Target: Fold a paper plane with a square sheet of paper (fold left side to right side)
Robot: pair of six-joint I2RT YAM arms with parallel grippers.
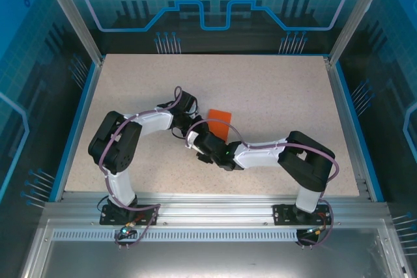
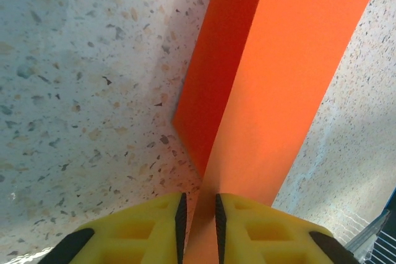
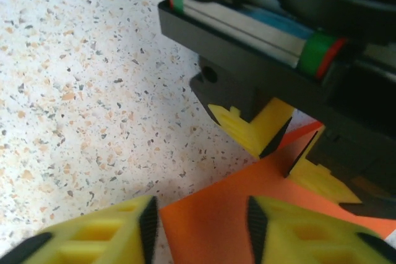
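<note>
Left gripper [image 2: 198, 214] is at the near end of the paper [image 2: 291, 78], jaws almost closed. Right gripper [image 3: 201, 221] stands part-open astride a corner. From above, both hide that end. The folded strip lies mid-table [image 1: 273, 89], its long axis pointing away from the arms.

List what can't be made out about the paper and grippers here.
- Top view: the right arm covers the near part of the square sheet of paper.
- Left wrist view: the frame's top edge cuts off its far end.
- Right wrist view: the right gripper's fingers are blurred; contact with paper unclear.
</note>
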